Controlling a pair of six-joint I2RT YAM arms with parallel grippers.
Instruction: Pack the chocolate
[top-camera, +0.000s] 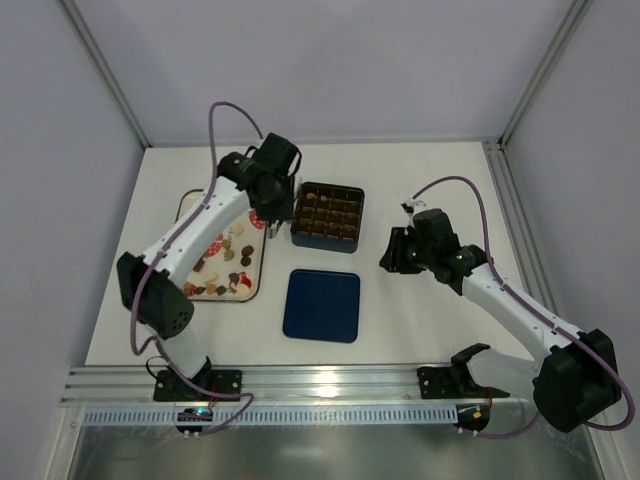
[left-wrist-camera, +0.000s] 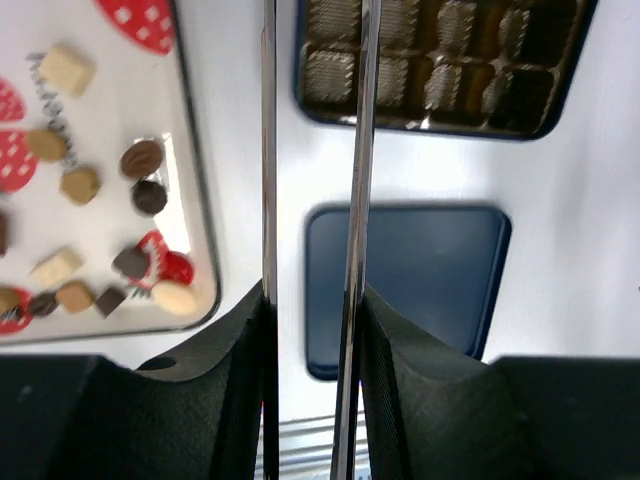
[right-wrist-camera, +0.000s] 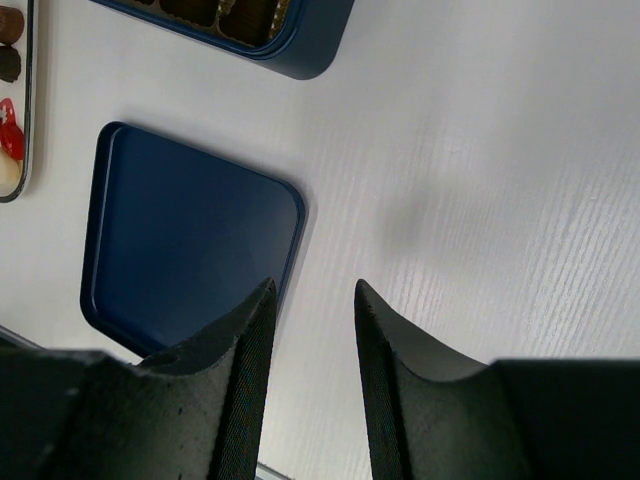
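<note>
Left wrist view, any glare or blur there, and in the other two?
Left wrist view: shiny fingers carry reflections, glare streaks the tray. Right wrist view: soft shadow on the table. Top external view: even light, chocolate barely resolved.

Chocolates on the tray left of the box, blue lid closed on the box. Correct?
Not quite. The blue lid is off, lying flat on the near side of the open box, as the top external view shows. Most of the chocolates are on the tray left of it.

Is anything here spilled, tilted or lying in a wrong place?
Nothing stands out. The chocolates all lie on the tray or in the box, none on the table. The box stands flat and the blue lid lies flat near it, apart.
</note>
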